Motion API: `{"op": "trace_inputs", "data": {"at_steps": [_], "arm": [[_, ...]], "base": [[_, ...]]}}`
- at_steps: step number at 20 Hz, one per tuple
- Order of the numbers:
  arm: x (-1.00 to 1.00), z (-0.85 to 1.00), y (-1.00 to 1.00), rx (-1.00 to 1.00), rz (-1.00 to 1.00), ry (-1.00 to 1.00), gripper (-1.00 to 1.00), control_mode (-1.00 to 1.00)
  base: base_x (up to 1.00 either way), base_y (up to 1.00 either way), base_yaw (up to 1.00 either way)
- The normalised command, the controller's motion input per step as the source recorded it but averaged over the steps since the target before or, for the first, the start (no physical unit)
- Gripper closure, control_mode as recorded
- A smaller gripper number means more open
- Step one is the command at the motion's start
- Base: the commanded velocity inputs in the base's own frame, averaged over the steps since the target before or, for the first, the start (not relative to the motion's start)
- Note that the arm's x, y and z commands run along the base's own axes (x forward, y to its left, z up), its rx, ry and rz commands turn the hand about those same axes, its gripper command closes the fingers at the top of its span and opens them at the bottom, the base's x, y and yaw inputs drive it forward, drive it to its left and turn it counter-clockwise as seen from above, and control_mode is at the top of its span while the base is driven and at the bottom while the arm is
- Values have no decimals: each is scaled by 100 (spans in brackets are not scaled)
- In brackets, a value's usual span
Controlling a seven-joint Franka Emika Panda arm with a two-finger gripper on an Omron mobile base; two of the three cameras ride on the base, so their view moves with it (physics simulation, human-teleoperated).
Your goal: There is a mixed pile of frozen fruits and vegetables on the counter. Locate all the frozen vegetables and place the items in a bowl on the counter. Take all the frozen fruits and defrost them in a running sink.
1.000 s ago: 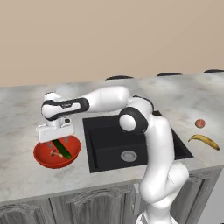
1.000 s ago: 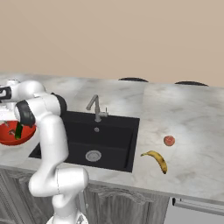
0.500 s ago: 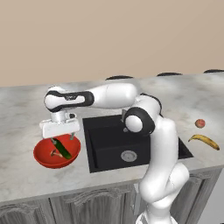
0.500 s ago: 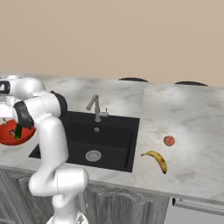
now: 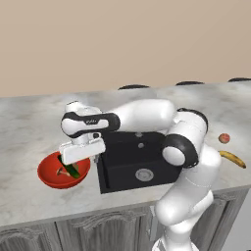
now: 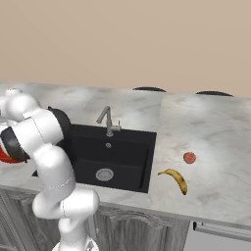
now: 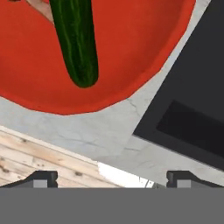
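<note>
You have a plain beige wall behind a pale marbled surface (image 5: 29, 117) on grey cabinet doors, and the black sink (image 5: 132, 162) is set in the middle of it; I place everything from this sink. To the left of the sink, just beside its edge, stands the red bowl (image 5: 49, 179), and the dark green cucumber (image 7: 76, 41) lies inside it, with the small pale mushroom (image 5: 61, 172) next to it in the same bowl. The claw (image 5: 81, 157) hangs over the bowl on the side nearer the sink, and its two tips stand wide apart with nothing between them, so it is released. In the hand view the cucumber's long axis runs away from the tips, and one rounded end points back toward them. The fruits that remain are on the other side: the banana (image 6: 175, 179) and the red fruit (image 6: 189, 157) lie to the right of the sink, close together but apart, and well away from the claw. So I judge that your next move must carry the arm across the whole sink to the right; the banana lies slanted, with its long axis going from near the sink's right edge toward the front of the surface. Compared with a second ago, the hand has moved sideways toward the sink, the cucumber rests in the bowl free of the tips, and the fruits have not moved.
</note>
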Motion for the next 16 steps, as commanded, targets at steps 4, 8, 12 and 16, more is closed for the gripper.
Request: {"op": "trace_inputs", "data": {"at_steps": [4,8,12,16], "arm": [[-23,-7,-74,4,-2,-1,-100,-100],[6,-6,-86,3,-3,11,-100,-100],[3,0,-88,5,6,5,-100,-100],[-2,-2,-72,4,17,-13,-100,-100]], "base": [[0,0,0],[0,0,0],[0,0,0],[0,0,0]]}}
